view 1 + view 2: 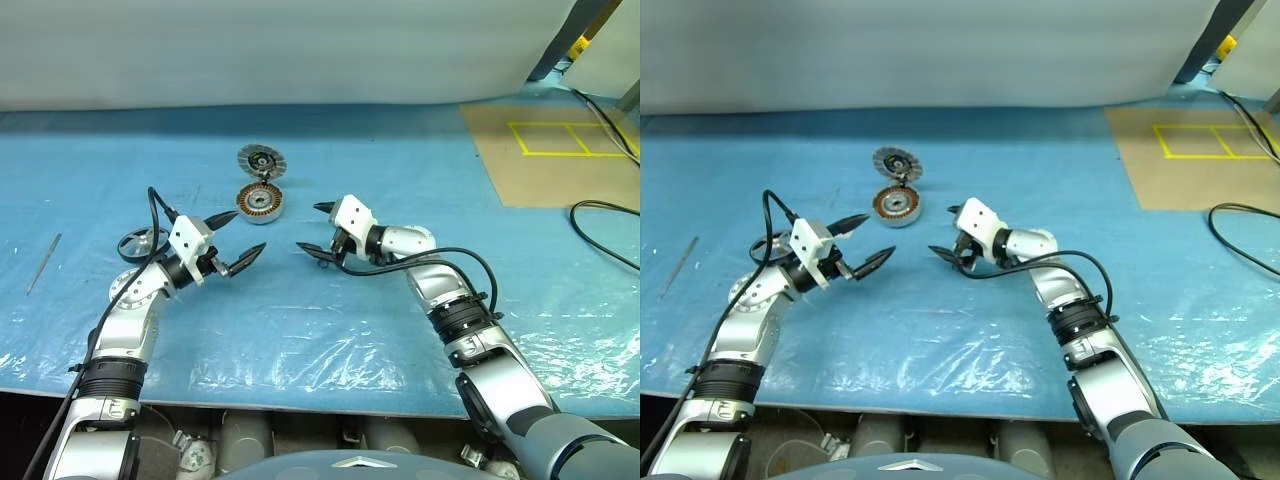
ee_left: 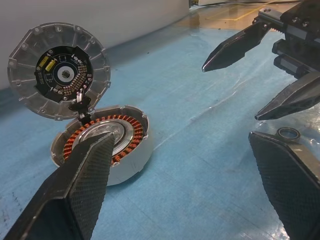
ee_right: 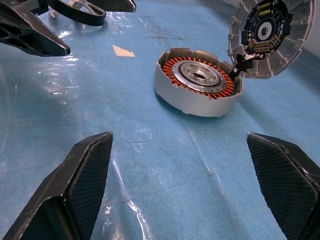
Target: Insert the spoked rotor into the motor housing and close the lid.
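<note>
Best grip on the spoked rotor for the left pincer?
Judging from the head view, pinch the spoked rotor on its thin rim, one finger through a gap between spokes, coming from above: it lies flat on the table, beside the open left pincer.

- The motor housing (image 3: 197,82) is pale silver-grey, with a ring of copper-orange windings round a shiny silver hub.
- The lid (image 2: 59,70) is ribbed silver-grey with a black centre and small yellow parts.
- The counter (image 1: 330,310) is covered in blue sheeting under clear, glinting plastic.
- A tan board (image 1: 555,150) bears yellow tape lines.
</note>
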